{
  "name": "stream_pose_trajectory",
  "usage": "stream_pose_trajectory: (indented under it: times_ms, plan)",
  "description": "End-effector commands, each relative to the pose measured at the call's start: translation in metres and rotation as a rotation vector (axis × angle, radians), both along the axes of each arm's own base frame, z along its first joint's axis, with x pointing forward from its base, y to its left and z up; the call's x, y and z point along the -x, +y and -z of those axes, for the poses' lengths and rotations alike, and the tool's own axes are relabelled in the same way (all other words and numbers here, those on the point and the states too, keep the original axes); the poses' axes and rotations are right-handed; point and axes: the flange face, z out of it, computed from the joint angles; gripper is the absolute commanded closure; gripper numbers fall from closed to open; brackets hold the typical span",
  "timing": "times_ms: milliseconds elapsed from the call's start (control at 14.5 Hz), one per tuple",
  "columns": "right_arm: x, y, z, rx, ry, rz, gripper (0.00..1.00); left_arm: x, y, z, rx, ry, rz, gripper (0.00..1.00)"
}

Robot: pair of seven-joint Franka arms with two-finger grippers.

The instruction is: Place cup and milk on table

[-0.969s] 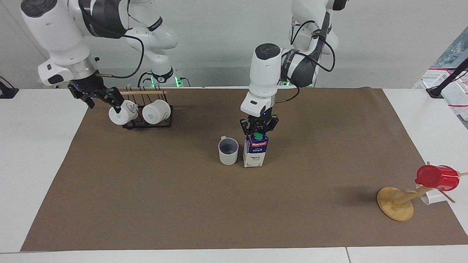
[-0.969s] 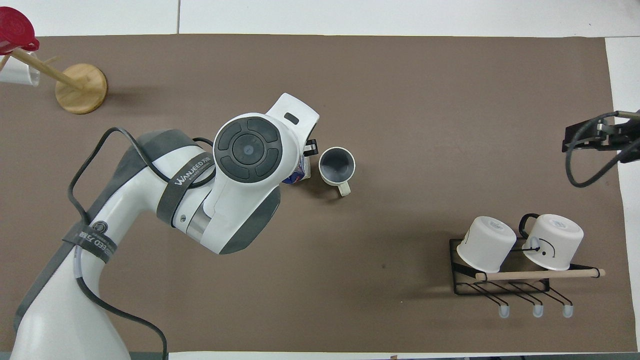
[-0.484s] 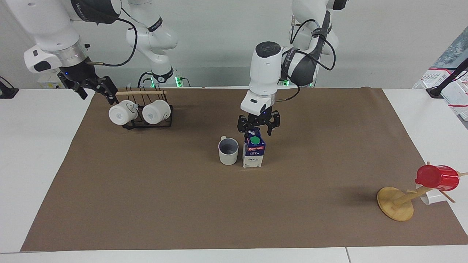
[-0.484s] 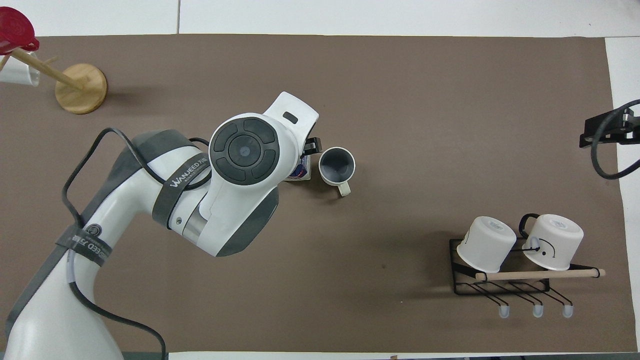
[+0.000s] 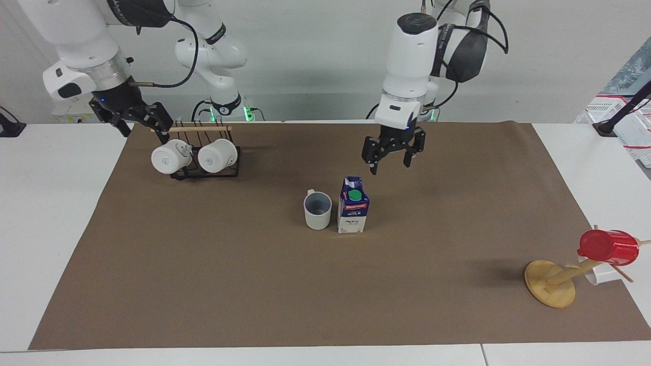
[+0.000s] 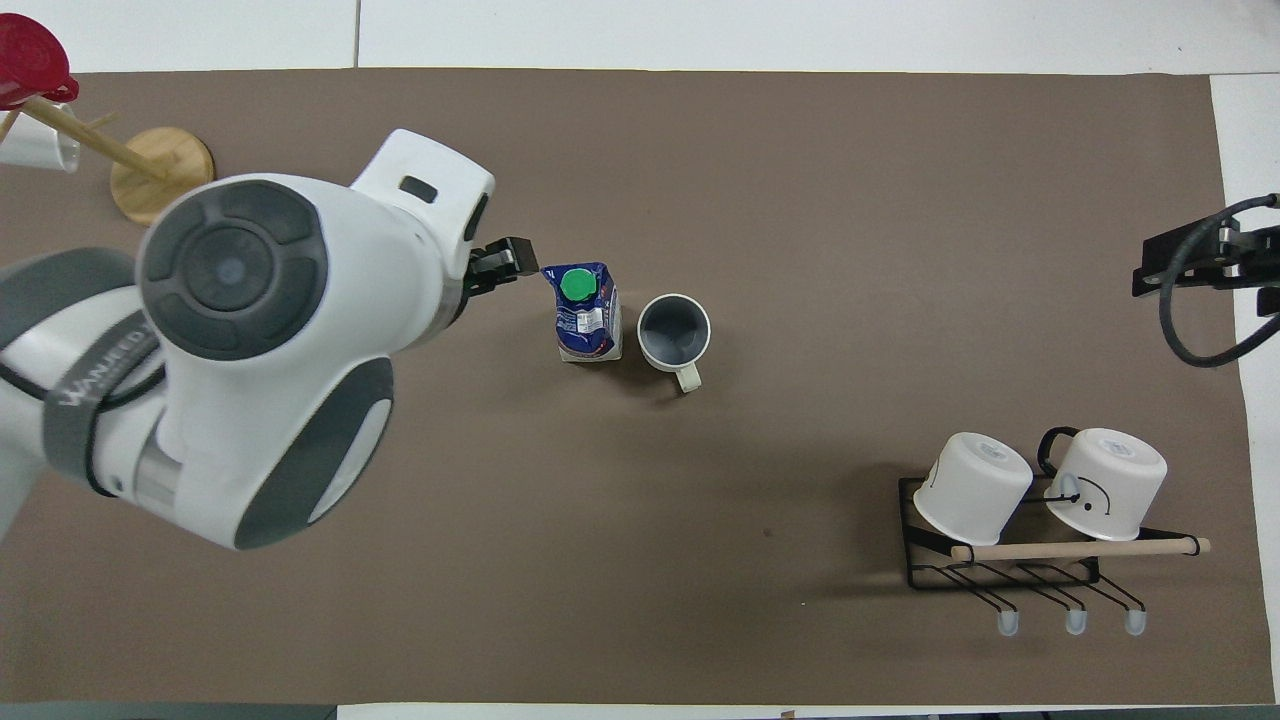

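Note:
The milk (image 5: 353, 211) stands upright on the brown paper of the table (image 5: 254, 284), green cap up. The cup (image 5: 318, 209) stands upright beside it, toward the right arm's end, a small gap between them. Both also show in the overhead view: milk (image 6: 588, 315), cup (image 6: 674, 330), table (image 6: 800, 200). My left gripper (image 5: 390, 165) is open and empty, raised over the paper beside the carton toward the left arm's end; in the overhead view its arm hides most of it (image 6: 505, 268). My right gripper (image 5: 145, 133) is open and empty, in the air over the rack's end.
A black wire rack (image 5: 203, 173) holds two white mugs (image 5: 196, 156) near the robots at the right arm's end; it also shows from overhead (image 6: 1000, 575). A wooden mug tree (image 5: 552, 282) with a red cup (image 5: 608, 246) stands at the left arm's end.
My left gripper opened, let go of the milk, then rose and moved toward the left arm's end. My right gripper rose a little higher in the air.

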Motion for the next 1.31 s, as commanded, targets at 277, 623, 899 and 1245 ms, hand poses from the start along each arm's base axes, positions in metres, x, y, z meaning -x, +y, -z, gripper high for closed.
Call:
stream_pose_trajectory:
  times_ms: [277, 623, 899, 1245]
  plan:
    - [-0.002, -0.002, 0.003, -0.011, 0.013, -0.004, 0.00, -0.027, 0.126, -0.021, 0.015, 0.071, 0.073, 0.00]
    - [-0.001, -0.001, 0.005, -0.009, 0.015, -0.027, 0.00, -0.029, 0.224, -0.068, 0.001, 0.114, 0.188, 0.00]
    - [-0.002, 0.000, 0.006, -0.010, -0.007, -0.024, 0.00, -0.025, 0.268, -0.101, -0.012, 0.144, 0.235, 0.00]
    - [-0.001, -0.004, 0.008, -0.010, 0.002, -0.015, 0.00, -0.030, 0.295, -0.101, 0.001, 0.175, 0.201, 0.00]
